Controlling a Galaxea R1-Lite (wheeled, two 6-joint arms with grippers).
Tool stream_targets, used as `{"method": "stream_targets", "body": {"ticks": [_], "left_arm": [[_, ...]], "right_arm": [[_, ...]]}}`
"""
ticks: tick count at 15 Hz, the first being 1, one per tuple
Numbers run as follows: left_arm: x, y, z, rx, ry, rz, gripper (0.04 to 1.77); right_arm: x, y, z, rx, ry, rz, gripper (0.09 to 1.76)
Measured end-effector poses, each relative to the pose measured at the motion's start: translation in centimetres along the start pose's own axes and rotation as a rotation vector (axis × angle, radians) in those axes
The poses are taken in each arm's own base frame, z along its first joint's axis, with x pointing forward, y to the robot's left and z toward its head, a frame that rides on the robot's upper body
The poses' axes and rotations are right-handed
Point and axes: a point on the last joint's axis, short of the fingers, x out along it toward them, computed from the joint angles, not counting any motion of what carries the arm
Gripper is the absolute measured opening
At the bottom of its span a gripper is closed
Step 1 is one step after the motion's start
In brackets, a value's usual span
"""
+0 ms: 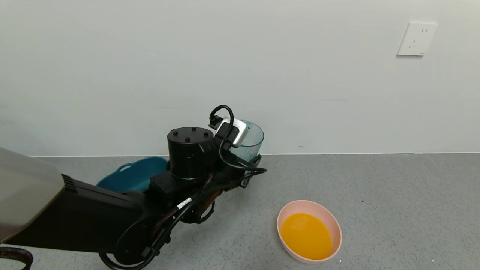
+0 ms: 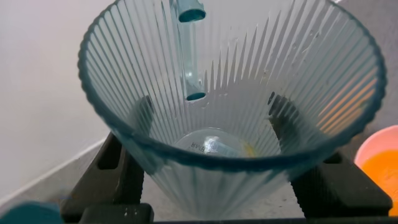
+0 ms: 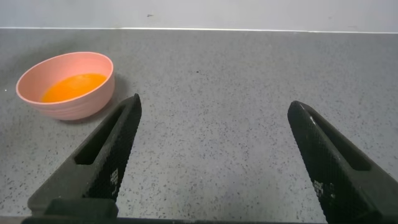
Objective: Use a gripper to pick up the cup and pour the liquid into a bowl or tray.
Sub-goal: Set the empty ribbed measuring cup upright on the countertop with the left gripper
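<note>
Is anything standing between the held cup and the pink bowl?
Nothing visible. The left gripper holds the cup upright, emptied apart from traces; only bare grey table top separates it from the pink bowl, which already holds the orange liquid.
</note>
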Motion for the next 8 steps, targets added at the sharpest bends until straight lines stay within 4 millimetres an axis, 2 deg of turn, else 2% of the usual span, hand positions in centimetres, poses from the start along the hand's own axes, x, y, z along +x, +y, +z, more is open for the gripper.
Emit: {"method": "stream_targets", "body": {"ticks": [2,5,8], "left_arm": [[0.1,0.3,-0.6,-0.110,0.019,0.012,1.31],[0.3,0.7,-2.3,-0.164,0.071,0.029,1.31],[1.1,0.8,-3.1,-0.251,-0.012,0.056,1.31]], "right_arm": [[0.0,0.0,0.0,0.000,0.000,0.000,1.71],[0.0,0.0,0.0,0.000,0.000,0.000,1.71],[0.0,0.0,0.0,0.000,0.000,0.000,1.71]]}}
